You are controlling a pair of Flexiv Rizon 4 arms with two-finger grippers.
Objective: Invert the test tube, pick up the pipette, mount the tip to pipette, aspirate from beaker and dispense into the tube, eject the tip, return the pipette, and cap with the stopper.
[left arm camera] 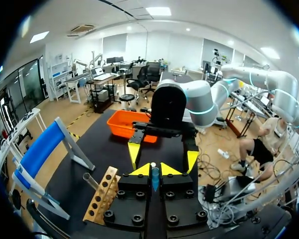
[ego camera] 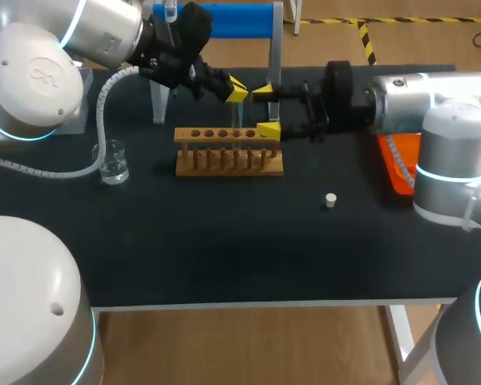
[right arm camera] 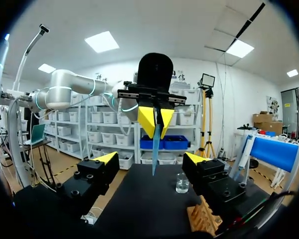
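Above the wooden rack (ego camera: 228,160), the left pincer (right arm camera: 155,121) pinches the pipette tip (right arm camera: 156,149), which hangs down. The right pincer (ego camera: 266,110) faces it, fingers wide. An off-centre grab or early release could drop the tip onto the bench (ego camera: 224,249).

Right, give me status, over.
Left gripper shut on slim bluish pipette tip, raised beside wooden rack. Right gripper open, facing it. Nothing between them.
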